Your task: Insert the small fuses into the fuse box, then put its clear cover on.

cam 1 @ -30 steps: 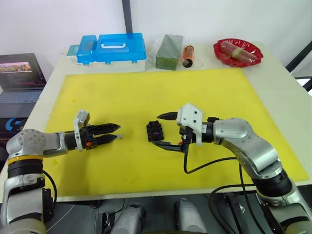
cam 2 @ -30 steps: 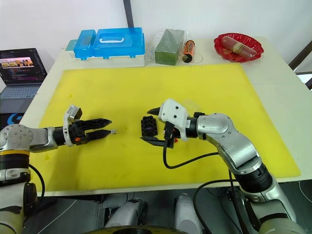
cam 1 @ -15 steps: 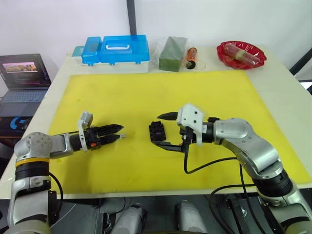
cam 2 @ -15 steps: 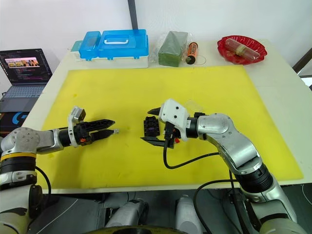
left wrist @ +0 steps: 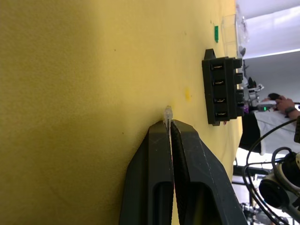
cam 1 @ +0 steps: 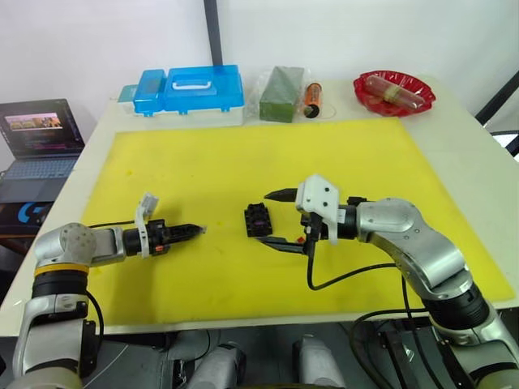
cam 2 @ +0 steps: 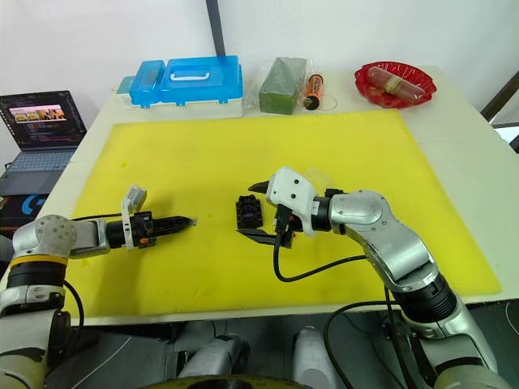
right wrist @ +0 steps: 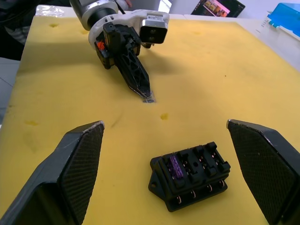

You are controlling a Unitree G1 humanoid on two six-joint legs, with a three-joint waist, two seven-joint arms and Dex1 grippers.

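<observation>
1. The small black rectangular plastic fuse box (cam 1: 258,220) lies on the yellow foam mat (cam 1: 243,154), close to the mat's middle and a little toward its near edge.
2. In the right wrist view a greyish-purple fuse (right wrist: 174,165) sits in one slot at one end of the fuse box; the other slots look empty.
3. The right gripper (cam 1: 276,219) hangs just beside the fuse box, at its 3 o'clock, with its two black fingers spread wide, one toward 12 o'clock and one toward 6 o'clock, and nothing between them.
4. The left gripper (cam 1: 197,231) lies low over the mat at the fuse box's 9 o'clock, near it but apart, pointing at it.
5. The left wrist view shows its fingers pressed together on a pale whitish, near-clear small fuse (left wrist: 167,114), whose end pokes out past the fingertips against the mat.
6. A tiny green fuse (left wrist: 216,33) lies on the mat beyond the fuse box, next to the clear rectangular cover (left wrist: 229,35), which rests at the fuse box's 2 o'clock.
7. At the table's far edge, from 11 to 1 o'clock, stand a large blue plastic case with a white handle (cam 1: 188,86), a dark green block in clear wrap (cam 1: 281,84), an orange cylindrical battery (cam 1: 313,92) and a red dish (cam 1: 394,88).
</observation>
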